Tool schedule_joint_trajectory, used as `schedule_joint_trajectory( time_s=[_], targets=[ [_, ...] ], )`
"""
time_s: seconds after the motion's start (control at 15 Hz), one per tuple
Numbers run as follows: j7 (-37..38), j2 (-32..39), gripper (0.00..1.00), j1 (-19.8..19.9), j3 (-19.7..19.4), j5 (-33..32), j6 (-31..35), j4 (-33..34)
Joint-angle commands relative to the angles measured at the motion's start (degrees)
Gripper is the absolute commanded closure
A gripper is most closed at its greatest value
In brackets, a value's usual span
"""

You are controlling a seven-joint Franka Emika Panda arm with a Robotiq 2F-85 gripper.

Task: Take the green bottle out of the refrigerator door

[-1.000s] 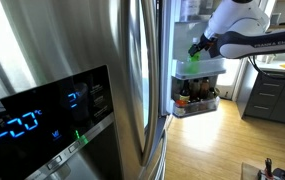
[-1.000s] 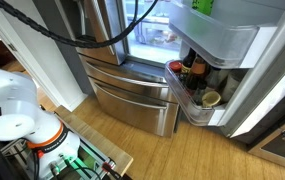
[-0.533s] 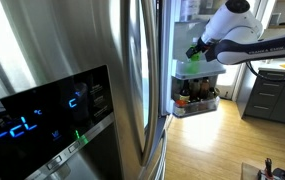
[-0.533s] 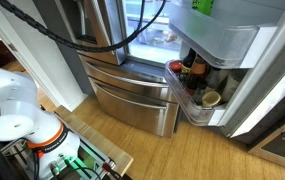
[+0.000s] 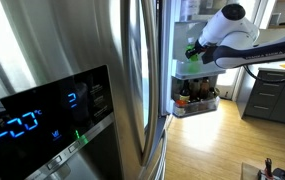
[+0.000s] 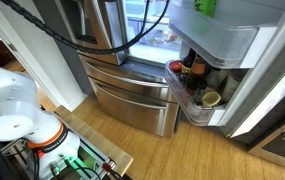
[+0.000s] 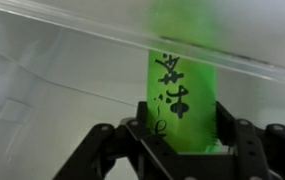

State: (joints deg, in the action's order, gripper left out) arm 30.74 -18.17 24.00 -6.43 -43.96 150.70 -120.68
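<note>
Hand (image 7: 182,132) clasps green bottle (image 7: 182,85) above refrigerator door (image 6: 227,40) bin; arm (image 5: 252,35) reaching sideways.

Both exterior views share refrigerator door (image 5: 210,68); wrist close.

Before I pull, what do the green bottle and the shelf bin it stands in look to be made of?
The green bottle: likely plastic, bright lime, smooth with a soft sheen, dark characters printed on its face. The shelf bin: pale translucent plastic by its look, glossy; the bottle's lower part shows through its wall as a green blur.
</note>
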Motion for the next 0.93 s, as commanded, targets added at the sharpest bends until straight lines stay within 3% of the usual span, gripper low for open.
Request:
schedule_joint_trajectory(
  time_s=[0.0,0.53,0.87],
  targets=[
    [2.86,0.25,0.62,0.85,0.55,-5.23,1.6,-0.22],
    [-1.43,-1.77,0.65,-1.41,0.6,-19.24,-1.74,-0.11],
    [-8.13,-3.46,0.65,-3.93,0.04,-26.85,-5.28,-0.83]
  ],
)
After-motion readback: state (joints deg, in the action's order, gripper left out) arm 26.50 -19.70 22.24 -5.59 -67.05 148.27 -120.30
